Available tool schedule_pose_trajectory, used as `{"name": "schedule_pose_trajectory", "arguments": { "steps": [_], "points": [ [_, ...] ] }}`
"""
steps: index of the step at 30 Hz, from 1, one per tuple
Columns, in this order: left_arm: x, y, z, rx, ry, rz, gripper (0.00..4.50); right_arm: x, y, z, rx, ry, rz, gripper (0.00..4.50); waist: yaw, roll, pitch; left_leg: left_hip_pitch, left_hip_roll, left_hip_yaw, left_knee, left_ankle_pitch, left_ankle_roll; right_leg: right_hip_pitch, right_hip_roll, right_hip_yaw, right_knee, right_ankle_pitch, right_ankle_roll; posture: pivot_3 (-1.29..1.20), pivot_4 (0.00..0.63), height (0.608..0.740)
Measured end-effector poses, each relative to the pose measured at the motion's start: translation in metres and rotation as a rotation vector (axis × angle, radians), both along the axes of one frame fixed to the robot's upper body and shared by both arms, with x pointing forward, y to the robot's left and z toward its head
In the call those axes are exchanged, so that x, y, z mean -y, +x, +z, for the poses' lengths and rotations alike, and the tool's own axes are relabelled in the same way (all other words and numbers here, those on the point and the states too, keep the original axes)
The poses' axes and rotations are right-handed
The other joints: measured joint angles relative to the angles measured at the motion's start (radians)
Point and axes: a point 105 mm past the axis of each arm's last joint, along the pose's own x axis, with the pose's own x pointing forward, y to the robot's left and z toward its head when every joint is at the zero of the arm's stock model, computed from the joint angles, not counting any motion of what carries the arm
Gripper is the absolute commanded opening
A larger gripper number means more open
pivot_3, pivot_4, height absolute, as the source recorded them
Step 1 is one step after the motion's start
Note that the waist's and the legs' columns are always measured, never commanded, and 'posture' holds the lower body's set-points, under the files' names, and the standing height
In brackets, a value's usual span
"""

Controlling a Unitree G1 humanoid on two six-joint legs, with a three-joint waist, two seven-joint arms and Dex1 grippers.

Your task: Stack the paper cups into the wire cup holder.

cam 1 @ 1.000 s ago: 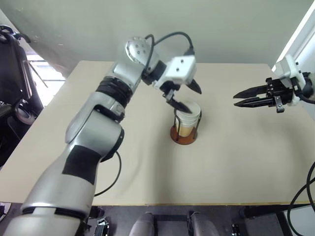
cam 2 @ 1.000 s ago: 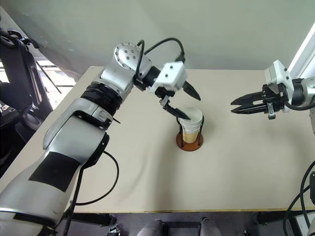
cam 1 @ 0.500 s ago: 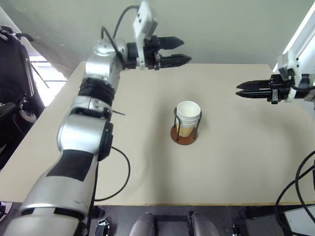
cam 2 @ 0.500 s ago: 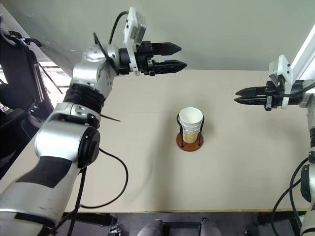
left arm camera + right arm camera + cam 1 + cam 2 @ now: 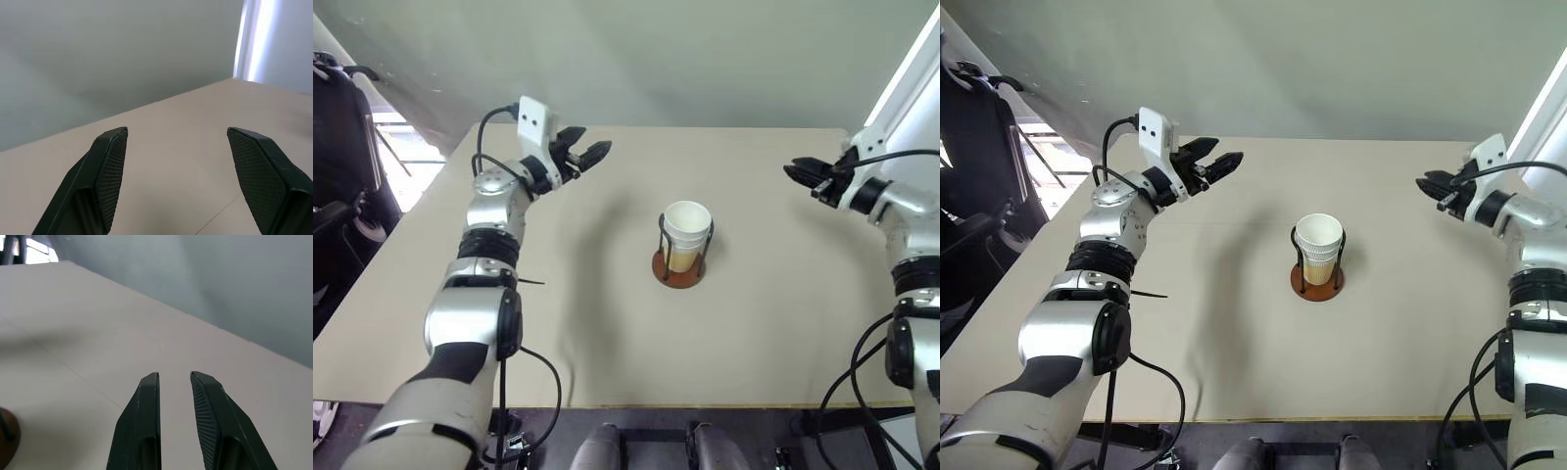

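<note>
- Head views: paper cups (image 5: 687,230) nested in the wire cup holder (image 5: 679,266) mid-desk (image 5: 607,333), lower cups' walls mostly hidden.
- Left wrist view: left gripper (image 5: 177,147) fingers wide, empty.
- Right wrist view: right gripper (image 5: 174,377) fingers narrow, empty; holder's base cut off at the edge.

Paper cups (image 5: 687,227) nested upright in holder (image 5: 679,268)

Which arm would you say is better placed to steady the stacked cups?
Probably left: both sit similarly far from the cups, but the left gripper is wide open, the right gripper barely parted.
</note>
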Motion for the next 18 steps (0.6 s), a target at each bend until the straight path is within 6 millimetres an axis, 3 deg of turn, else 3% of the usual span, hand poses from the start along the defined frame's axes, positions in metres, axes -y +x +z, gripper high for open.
{"name": "schedule_pose_trajectory", "arguments": {
  "steps": [4,7,11,18],
  "points": [
    [0.002,0.0,-0.038,-0.049,0.075,0.042,3.45,0.008,0.003,-0.021,-0.021,0.021,-0.102,0.95,0.001,0.0,0.0,0.0,0.0,0.0,0.0,0.0,0.0,0.0,0.0,0.0,0.0,0.001,-0.001,0.0,0.15,0.74],
    [0.005,0.0,-0.055,-0.073,0.091,0.06,3.45,0.016,0.003,-0.031,-0.014,0.01,-0.169,0.95,0.001,0.0,0.0,0.0,0.0,0.0,0.0,-0.001,-0.001,-0.001,0.0,0.0,0.0,0.002,-0.001,0.0,0.15,0.74],
    [0.001,0.001,-0.054,-0.057,0.065,0.096,3.45,0.018,0.002,-0.051,-0.029,0.009,-0.221,0.95,0.0,0.0,0.0,0.0,0.001,0.0,-0.001,-0.001,-0.001,-0.001,0.001,0.0,0.0,0.003,-0.001,0.0,0.15,0.74],
    [-0.002,0.004,-0.054,-0.055,0.037,0.149,3.45,0.027,0.007,-0.046,0.019,0.096,-0.351,0.95,-0.001,0.001,0.0,0.001,0.0,0.0,-0.001,-0.001,-0.001,-0.001,0.001,0.001,-0.001,0.004,-0.001,0.0,0.15,0.74]
  ]
}}
